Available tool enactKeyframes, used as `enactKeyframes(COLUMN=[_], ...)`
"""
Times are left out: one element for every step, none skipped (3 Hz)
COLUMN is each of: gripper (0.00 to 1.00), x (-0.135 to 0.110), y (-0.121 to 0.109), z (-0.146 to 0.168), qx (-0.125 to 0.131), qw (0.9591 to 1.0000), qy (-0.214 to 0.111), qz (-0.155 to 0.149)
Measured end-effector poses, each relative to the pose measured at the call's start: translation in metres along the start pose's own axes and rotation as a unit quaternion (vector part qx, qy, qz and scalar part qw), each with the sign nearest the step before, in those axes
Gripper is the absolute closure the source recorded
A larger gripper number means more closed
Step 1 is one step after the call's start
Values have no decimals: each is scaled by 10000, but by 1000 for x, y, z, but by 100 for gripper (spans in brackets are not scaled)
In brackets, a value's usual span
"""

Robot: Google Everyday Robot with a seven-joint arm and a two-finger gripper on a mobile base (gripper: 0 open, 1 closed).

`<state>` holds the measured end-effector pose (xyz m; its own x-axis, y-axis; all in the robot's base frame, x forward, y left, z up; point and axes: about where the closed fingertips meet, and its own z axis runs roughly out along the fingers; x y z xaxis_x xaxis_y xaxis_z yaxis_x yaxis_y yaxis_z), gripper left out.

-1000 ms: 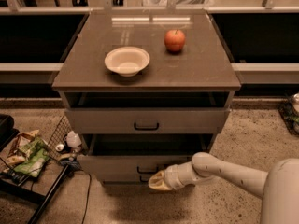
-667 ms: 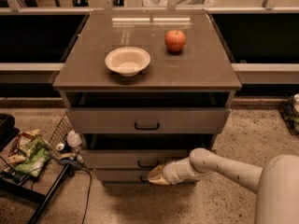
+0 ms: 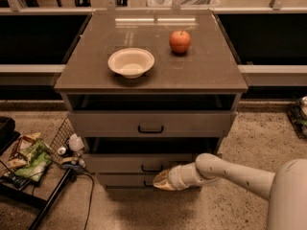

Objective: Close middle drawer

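Ines: Pushed further in than a second ago, is it, the middle drawer?

Tom: Yes. Its front sat further out then and hid the one below. It has slid back, and the lowest drawer shows under it.

Ines: Where does it sit?

Tom: Lower centre of the frame, second of three fronts. A dark strip of open tray shows above its front, so it isn't flush yet. Its small black handle is at the middle of the front.

Ines: And the gripper?

Tom: Just below and right of that handle, a tan pointed tip at the bottom edge of the middle drawer, overlapping the lowest front. Whether it is open or closed I cannot tell (nor whether it actually touches the wood). The pale arm runs from it to the lower right corner.

Ines: Above that?

Tom: The top drawer stands out furthest, with a dark gap over it too, and its own handle at the centre. On the cabinet top a cream bowl sits left of centre, and a red apple is behind it to the right, the two apart.

Ines: Around the cabinet?

Tom: Speckled floor, and at the lower left a wire basket with packets lying beside it.
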<state>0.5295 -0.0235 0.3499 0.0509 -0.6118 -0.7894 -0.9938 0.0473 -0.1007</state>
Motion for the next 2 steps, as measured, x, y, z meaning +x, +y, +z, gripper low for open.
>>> enactKeyframes(gripper=[70, 39], x=[0, -1], y=[1, 3], z=[3, 5], qx=[-4, -23], qw=[10000, 10000], qy=[0, -10], qz=[-4, -3])
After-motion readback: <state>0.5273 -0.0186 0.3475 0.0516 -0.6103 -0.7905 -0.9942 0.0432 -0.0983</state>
